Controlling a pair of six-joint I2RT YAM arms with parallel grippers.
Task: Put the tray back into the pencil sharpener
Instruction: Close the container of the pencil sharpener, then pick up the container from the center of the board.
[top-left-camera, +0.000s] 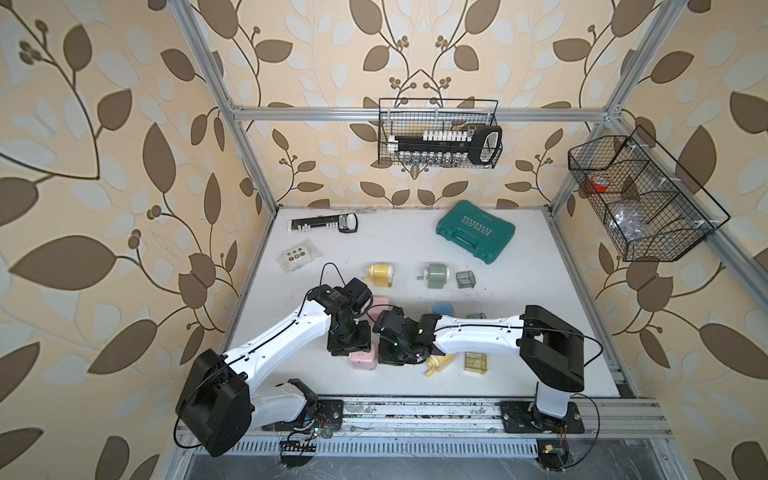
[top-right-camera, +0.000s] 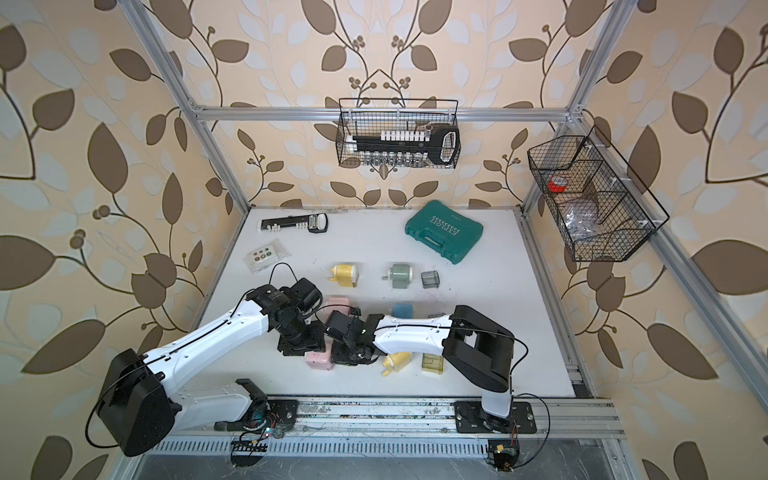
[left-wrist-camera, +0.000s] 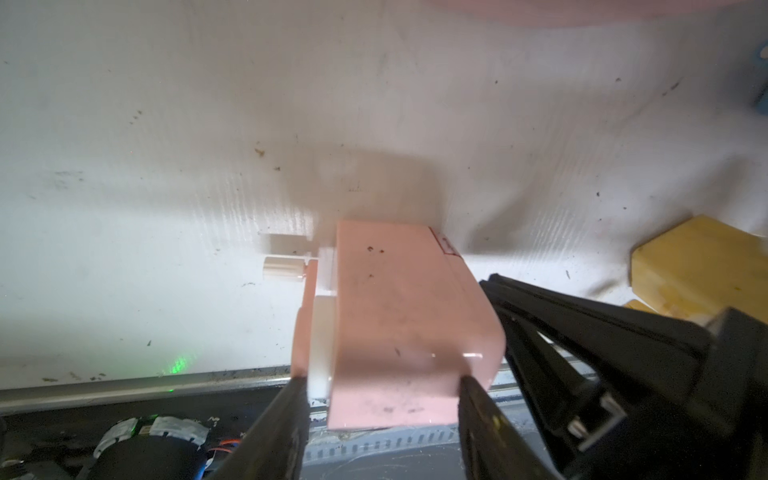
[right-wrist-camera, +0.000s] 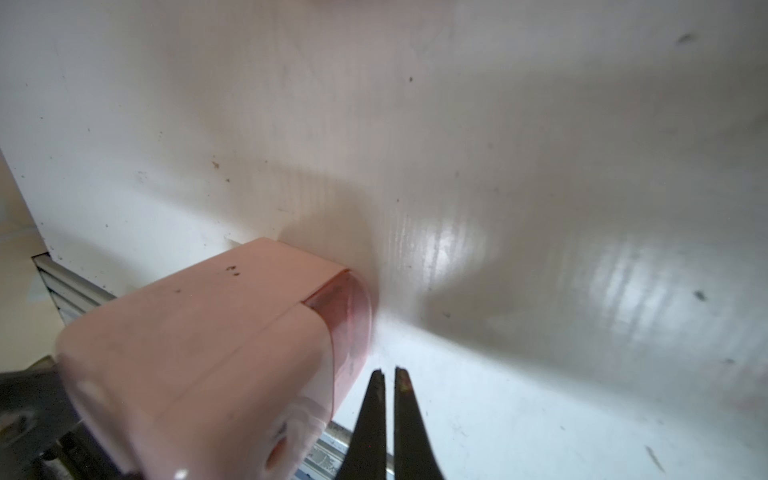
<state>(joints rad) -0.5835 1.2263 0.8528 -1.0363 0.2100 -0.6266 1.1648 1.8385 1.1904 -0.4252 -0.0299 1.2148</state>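
Near strip of the table (left-wrist-camera: 166, 124), as I see it from the remote station. The pink sharpener (top-left-camera: 363, 360) rests just beside the near rail (left-wrist-camera: 124, 386), between the two arms. The left gripper (left-wrist-camera: 382, 386) is clenched across it, one finger on the side that carries the crank handle (left-wrist-camera: 284, 268), the other on the opposite corner of the shell. The tray (right-wrist-camera: 345, 307), translucent red, sits inside the sharpener's right-hand end with its face close to flush with the shell; I cannot tell whether it is fully home. The right gripper (right-wrist-camera: 388, 374) is pinched closed on nothing, its tips just beside the tray face.

Hazards, in my judgement:
(a) An unseated tray could creep back out if the body is jolted.
(b) The right tips are close enough to snag the tray's lip on retreat and drag it out.
(c) The finger on the crank side could slip off the rounded parts, twisting the body toward the rail.
(d) The right arm hangs over the yellow sharpener (top-left-camera: 440, 362) and a low sweep could knock it
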